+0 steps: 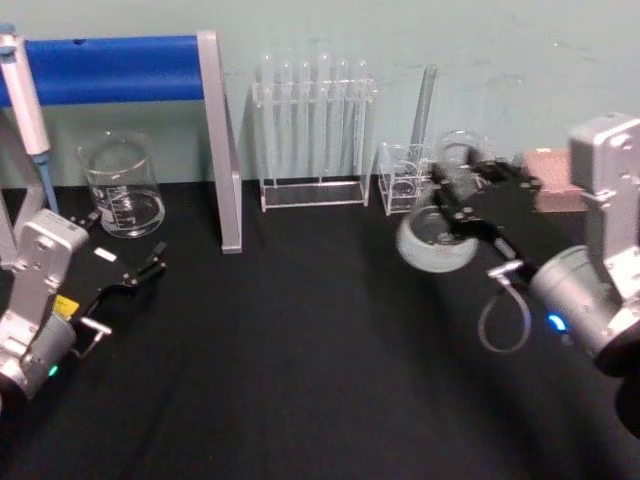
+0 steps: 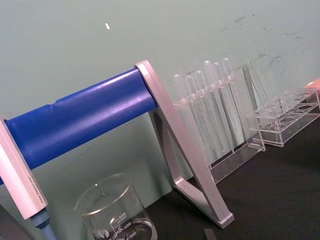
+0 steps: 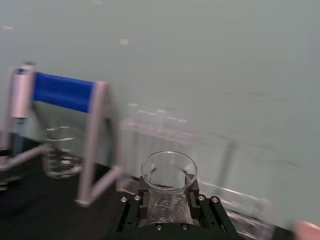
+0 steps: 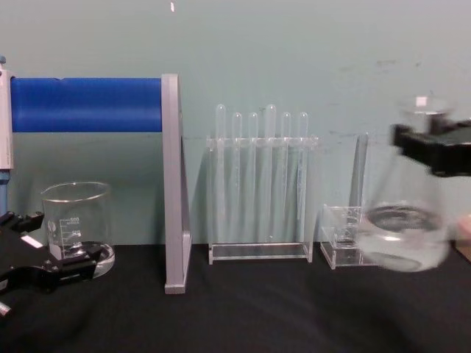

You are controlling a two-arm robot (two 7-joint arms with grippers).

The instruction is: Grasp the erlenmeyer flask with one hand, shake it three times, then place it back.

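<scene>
Erlenmeyer flask [image 4: 408,235]: one; held off the table, right of the test tube rack [image 4: 261,254], in front of the small rack [image 4: 340,246].
Right gripper [image 4: 434,147]: clamped on the flask's neck, just under the rim.
Long axis: near upright, neck up, base hanging below the jaws.
Coming move: set-down probably lies straight below, right of the rack.
Left gripper [image 1: 128,243]: spread, empty, far left of the rack, beside the beaker [image 1: 120,185].
Count: six test tubes in the rack; one beaker.
</scene>
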